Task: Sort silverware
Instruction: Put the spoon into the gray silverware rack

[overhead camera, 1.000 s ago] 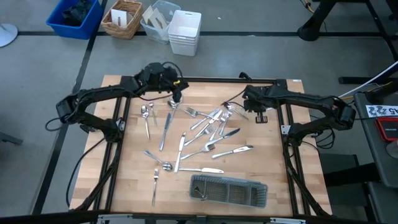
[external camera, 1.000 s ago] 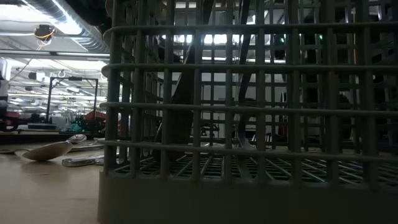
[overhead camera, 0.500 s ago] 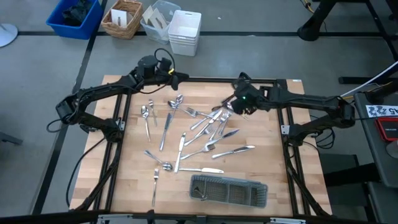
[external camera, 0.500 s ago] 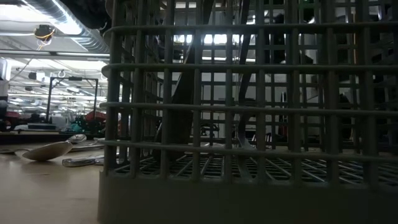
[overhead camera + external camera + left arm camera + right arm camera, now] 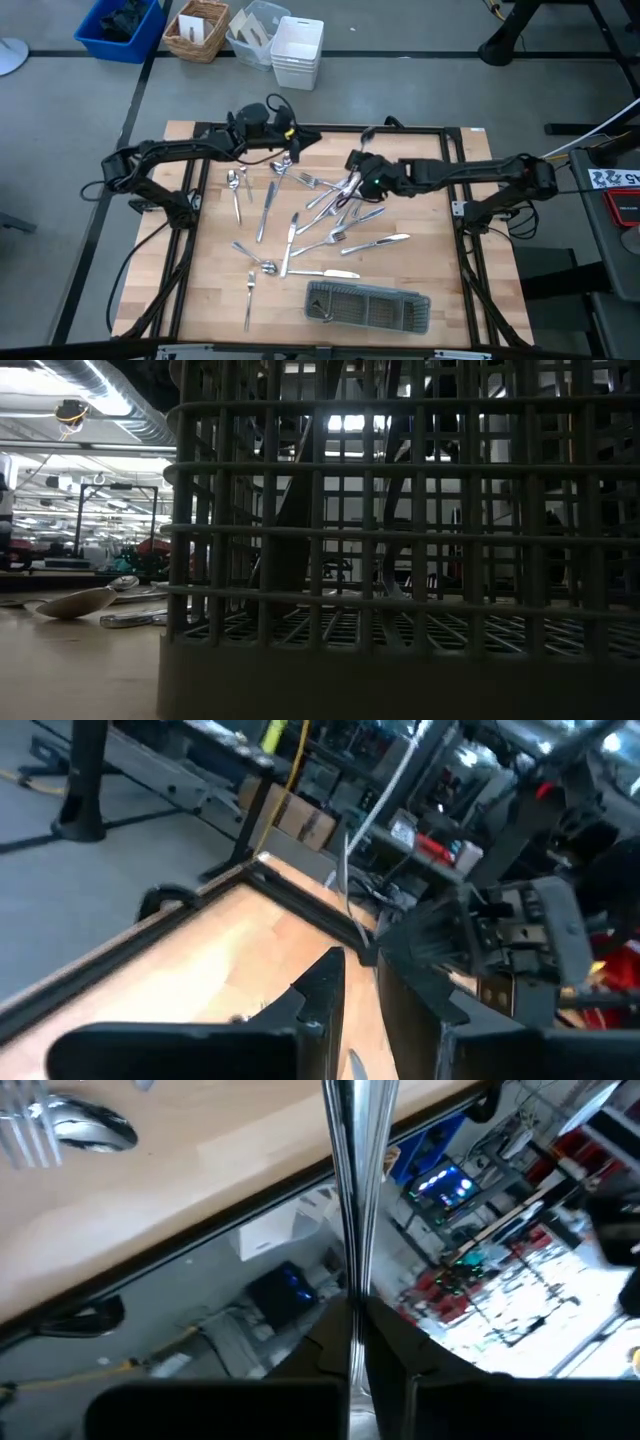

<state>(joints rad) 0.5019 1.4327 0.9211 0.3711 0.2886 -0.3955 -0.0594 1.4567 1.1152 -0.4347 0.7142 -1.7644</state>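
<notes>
Slim silver forks, spoons and knives, the silverware (image 5: 320, 215), lie scattered across the middle of the wooden table. The long grey mesh tray (image 5: 368, 307) lies near the front edge and fills the low view (image 5: 400, 560). My right gripper (image 5: 358, 172) hovers over the right part of the pile, shut on a silver handle (image 5: 355, 1200). My left gripper (image 5: 290, 140) is near the far edge, above a spoon (image 5: 283, 162). Its fingers stand close together with nothing between them. My left gripper has nothing between its two fingers. My right gripper pinches a slim silver handle (image 5: 354, 1305) between its two fingers. The handle runs straight out past the fingertips, in line with them. The piece is lifted clear of the table.
Beyond the far edge stand a blue bin (image 5: 120, 28), a wicker basket (image 5: 197, 30) and white containers (image 5: 297, 50). A black frame (image 5: 330, 128) borders the table. A spoon (image 5: 85, 600) lies left of the tray in the low view.
My right gripper has swung from the table's right side toward the left, out over the pile, rising a little and rolling its wrist, still shut. My left gripper has shifted slightly along the far edge and tipped.
</notes>
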